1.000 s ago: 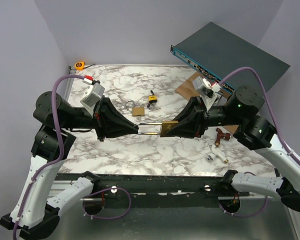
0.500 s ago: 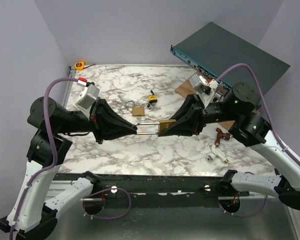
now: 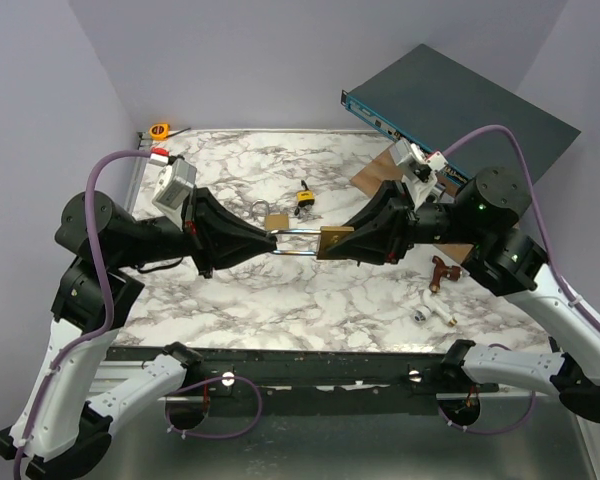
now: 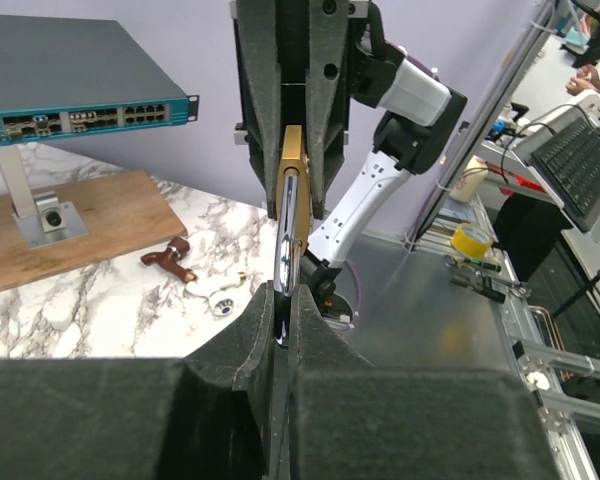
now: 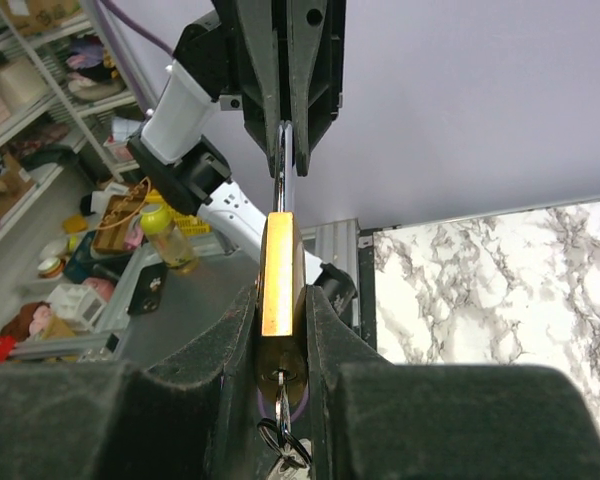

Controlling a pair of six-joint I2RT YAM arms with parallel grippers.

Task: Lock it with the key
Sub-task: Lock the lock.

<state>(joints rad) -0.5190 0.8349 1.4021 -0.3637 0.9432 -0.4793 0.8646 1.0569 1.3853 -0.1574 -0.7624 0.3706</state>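
**Padlock held mid-air between both claws**

- Padlock (image 3: 336, 242) is off the worktop (image 3: 280, 295), lying level between the two arms over the middle of the marble.
- Right claw (image 3: 325, 243): nearly closed, clamped on the brass body. In the right wrist view the body sits edge-on between the fingers (image 5: 325, 330), keyway end toward the camera.
- A key ring (image 5: 278, 440) shows at that keyway end. Can't tell whether a key is seated in the lock.
- Left claw (image 3: 272, 241): fully closed, pinching the far end of the shackle (image 4: 288, 230). The chrome rods run straight from its tips to the body.
- The shackle stands well out of the body.
- On the worktop, behind the held lock: a small lock (image 3: 275, 222) and, just beside it, a yellow-black padlock. Neither claw is touching them.
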